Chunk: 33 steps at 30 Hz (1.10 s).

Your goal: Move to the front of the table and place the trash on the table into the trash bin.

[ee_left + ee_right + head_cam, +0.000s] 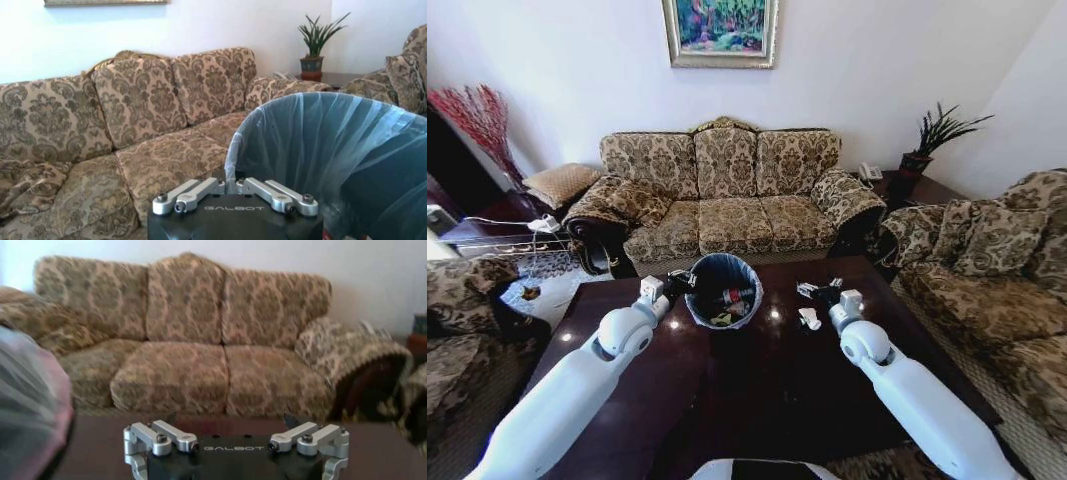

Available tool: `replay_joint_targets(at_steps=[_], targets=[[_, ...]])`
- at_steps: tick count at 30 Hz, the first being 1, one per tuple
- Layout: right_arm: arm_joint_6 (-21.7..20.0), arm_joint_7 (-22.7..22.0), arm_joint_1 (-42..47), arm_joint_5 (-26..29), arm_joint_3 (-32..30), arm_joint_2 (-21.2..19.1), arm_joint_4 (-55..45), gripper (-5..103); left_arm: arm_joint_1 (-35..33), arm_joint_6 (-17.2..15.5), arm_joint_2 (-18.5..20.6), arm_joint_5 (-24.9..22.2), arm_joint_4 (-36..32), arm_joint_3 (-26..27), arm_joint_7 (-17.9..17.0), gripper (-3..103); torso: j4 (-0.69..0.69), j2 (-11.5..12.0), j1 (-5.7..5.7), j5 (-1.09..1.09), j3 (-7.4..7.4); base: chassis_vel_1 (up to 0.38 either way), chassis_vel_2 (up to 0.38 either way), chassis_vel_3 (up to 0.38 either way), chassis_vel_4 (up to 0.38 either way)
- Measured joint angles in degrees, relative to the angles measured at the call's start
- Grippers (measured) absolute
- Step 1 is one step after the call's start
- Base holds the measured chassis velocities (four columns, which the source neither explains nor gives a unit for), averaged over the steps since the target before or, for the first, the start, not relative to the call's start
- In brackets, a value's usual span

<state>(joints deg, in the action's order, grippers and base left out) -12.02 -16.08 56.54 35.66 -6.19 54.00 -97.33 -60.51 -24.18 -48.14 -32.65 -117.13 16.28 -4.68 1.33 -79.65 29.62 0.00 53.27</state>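
Note:
The trash bin (754,285), round with a bluish liner, stands on the far middle of the dark glossy table (757,390). Inside it lie a clear bottle with a red label (733,297) and other scraps. My left gripper (679,281) sits by the bin's left rim with its links drawn together, shut; the left wrist view has the bin wall (320,145) close ahead. My right gripper (827,293) hovers open, to the right of the bin, over the table's far right part. A crumpled white paper wad (810,319) lies just before it.
A patterned three-seat sofa (727,200) stands right behind the table. Matching armchairs flank it on the left (467,320) and right (997,270). A side table with a potted plant (922,150) and a phone is at the back right.

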Motion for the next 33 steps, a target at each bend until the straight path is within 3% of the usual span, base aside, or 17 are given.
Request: replay_joint_targets(at_steps=[13, 27, 32, 33], targets=[[4.0, 9.9, -1.4, -4.5, -0.6, 8.9, 22.5, 100, -0.1, 0.0, 0.2, 0.1, 0.3, -0.2, -0.2, 2, 0.01, 0.0, -0.04, 0.00, -0.02, 0.000, 0.000, 0.000, 0.000], [5.6, 18.7, -6.0, -7.6, -0.6, 12.4, 36.6, 100, 0.3, 0.0, 0.2, 0.3, 1.2, -1.2, -0.1, 2, 0.00, 0.0, -0.05, 0.00, -0.01, 0.000, 0.000, 0.000, 0.000], [5.8, 19.1, -7.0, -8.4, -0.6, 13.1, 38.4, 100, 0.3, 0.0, 0.2, 0.3, 1.4, -1.2, -0.1, 2, 0.01, 0.0, -0.04, 0.00, -0.01, 0.000, 0.000, 0.000, 0.000], [5.8, 19.1, -7.0, -8.4, -0.7, 13.2, 38.6, 96, 0.3, 0.0, 0.2, 0.3, 1.4, -1.2, -0.1, 2, 0.01, 0.0, -0.05, 0.00, -0.01, 0.000, 0.000, 0.000, 0.000]])
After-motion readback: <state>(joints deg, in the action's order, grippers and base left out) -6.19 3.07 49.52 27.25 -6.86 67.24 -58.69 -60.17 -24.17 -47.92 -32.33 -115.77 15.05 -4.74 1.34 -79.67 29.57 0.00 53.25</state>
